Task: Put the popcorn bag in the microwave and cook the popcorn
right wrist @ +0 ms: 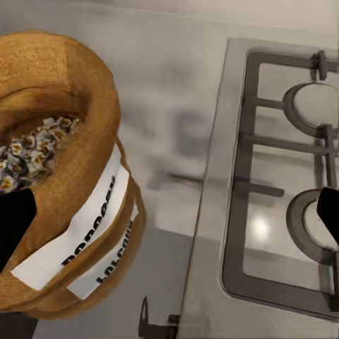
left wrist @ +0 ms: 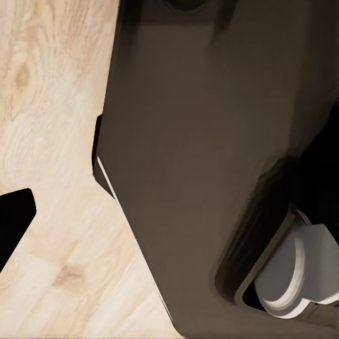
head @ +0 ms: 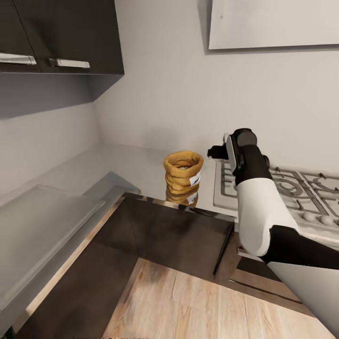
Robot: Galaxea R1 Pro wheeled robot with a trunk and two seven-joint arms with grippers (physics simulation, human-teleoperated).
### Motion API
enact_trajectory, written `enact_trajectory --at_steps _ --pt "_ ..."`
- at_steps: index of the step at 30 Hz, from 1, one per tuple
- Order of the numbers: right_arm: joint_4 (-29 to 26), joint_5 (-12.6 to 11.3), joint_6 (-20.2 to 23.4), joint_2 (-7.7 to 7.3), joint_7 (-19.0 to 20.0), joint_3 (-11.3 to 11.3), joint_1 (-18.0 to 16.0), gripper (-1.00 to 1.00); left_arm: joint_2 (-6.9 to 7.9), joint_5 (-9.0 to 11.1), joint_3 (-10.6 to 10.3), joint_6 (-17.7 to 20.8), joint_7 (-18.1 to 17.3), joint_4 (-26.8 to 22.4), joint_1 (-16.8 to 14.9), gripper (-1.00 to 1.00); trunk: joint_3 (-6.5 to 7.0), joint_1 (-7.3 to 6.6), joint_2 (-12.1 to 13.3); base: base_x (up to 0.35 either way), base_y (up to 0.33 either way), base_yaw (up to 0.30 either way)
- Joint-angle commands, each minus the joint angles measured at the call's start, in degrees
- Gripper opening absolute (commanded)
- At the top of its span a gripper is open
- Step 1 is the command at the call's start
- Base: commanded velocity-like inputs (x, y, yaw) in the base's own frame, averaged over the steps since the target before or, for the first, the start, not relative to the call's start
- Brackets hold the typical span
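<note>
From the head view, the burlap popcorn bag [head: 183, 177] is standing upright, mouth up, on the glossy grey countertop [head: 127, 165] beside the stove [head: 282, 188]; the right gripper [head: 217, 152] is hovering beside it, finger state unclear.

Through the right wrist view, whitish popcorn [right wrist: 32, 152] is showing inside.

Through the left wrist view, wooden floor [left wrist: 49, 212] is showing.

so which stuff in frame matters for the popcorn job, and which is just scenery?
Job:
- popcorn bag, upright on the countertop
- popcorn, pale heap in its mouth
- right pincer, raised beside the bag, not touching it

Scenery:
- gas hob, right of the bag
- upper cabinets
- wood floor
</note>
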Motion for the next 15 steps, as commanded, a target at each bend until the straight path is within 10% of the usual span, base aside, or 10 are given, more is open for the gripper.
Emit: enact_trajectory --at_steps 1,15 --pt "-0.89 -0.07 0.16 0.06 -0.16 -0.17 -0.05 1.0 -0.02 0.2 0.14 -0.03 0.07 -0.08 0.02 1.0 -0.05 0.0 -0.03 0.0 0.0 0.272" --pt "-1.84 0.02 0.16 0.06 -7.17 -0.13 -0.04 1.0 -0.02 0.2 0.12 -0.03 0.08 -0.08 0.02 1.0 -0.05 0.0 -0.03 0.0 0.0 0.236"
